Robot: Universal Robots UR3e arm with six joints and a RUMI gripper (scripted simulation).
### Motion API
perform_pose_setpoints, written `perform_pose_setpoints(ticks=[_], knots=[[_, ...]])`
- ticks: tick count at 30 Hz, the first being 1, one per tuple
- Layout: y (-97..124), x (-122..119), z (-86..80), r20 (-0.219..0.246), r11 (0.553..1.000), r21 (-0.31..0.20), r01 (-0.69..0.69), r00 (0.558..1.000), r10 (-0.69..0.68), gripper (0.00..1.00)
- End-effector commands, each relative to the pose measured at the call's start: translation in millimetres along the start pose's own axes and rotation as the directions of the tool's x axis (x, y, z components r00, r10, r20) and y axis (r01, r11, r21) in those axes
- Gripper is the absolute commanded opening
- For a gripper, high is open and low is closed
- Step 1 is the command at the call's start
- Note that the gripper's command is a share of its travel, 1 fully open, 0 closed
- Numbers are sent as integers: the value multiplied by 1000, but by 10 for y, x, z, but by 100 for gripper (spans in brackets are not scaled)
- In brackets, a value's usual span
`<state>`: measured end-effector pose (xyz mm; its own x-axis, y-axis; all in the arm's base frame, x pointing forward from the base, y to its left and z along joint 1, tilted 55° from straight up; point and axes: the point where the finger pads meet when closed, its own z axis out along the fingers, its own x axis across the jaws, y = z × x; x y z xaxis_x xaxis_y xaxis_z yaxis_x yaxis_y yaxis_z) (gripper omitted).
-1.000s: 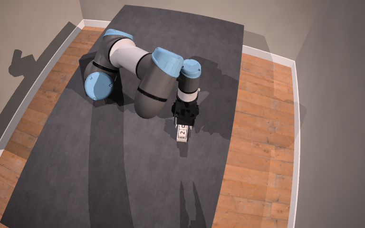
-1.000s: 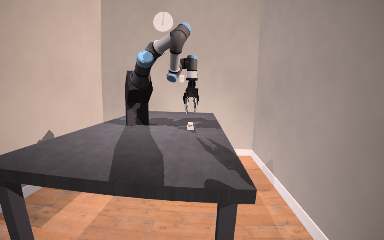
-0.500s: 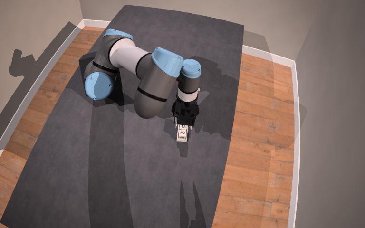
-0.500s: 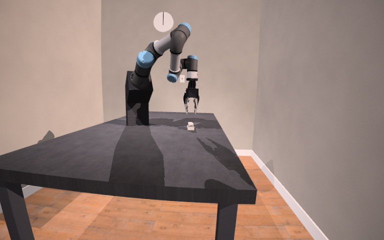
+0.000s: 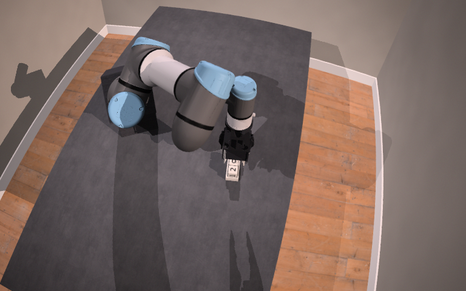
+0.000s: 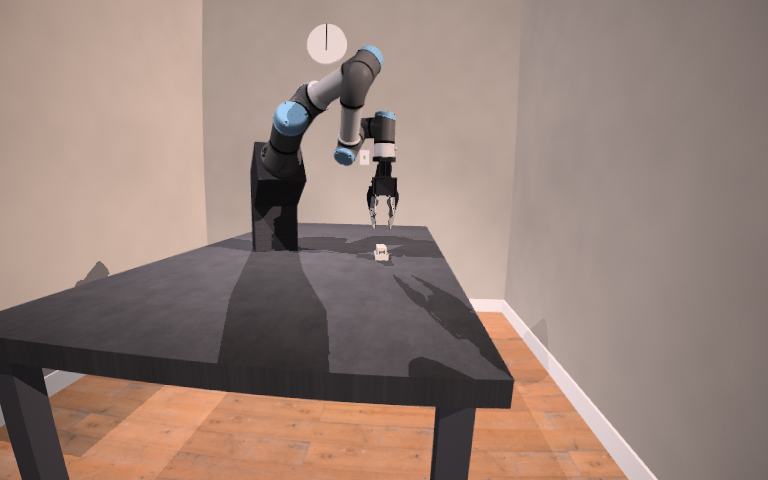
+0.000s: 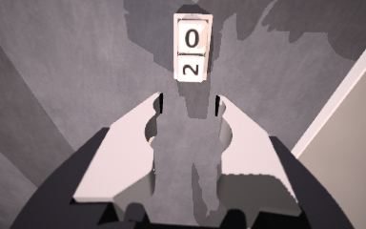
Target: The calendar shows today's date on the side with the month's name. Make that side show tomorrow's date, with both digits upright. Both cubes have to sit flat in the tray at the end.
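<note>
Calendar stands on the dark table, below the gripper and well clear of its fingertips. The gripper is partly open, its two pale fingers apart with a plain gap between them. They hold nothing and touch neither the calendar nor the table; in the exterior view they point down, above the calendar.

Both cubes sit in the tray, side by side along its length. In the wrist view, the far cube has a 0 on top, upright in that view, and the near cube has a 2 on top, turned sideways. The side with the month's name cannot be made out, so the date on it cannot be told.

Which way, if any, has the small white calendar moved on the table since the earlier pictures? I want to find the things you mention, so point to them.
No: the white calendar [image 5: 232,178] [image 6: 381,256] [image 7: 175,48] sits at the same spot relative to the table's [image 5: 192,219] [image 6: 169,316] right edge in the top view.
</note>
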<state>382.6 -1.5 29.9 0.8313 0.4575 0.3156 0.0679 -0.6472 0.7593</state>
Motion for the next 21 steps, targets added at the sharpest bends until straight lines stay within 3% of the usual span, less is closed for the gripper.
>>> perform_pose_setpoints(ticks=[1,21], knots=[[-1,3,14,-1,1000,0,0,1000,0,28],[-7,1,237,-1,1000,0,0,1000,0,28]])
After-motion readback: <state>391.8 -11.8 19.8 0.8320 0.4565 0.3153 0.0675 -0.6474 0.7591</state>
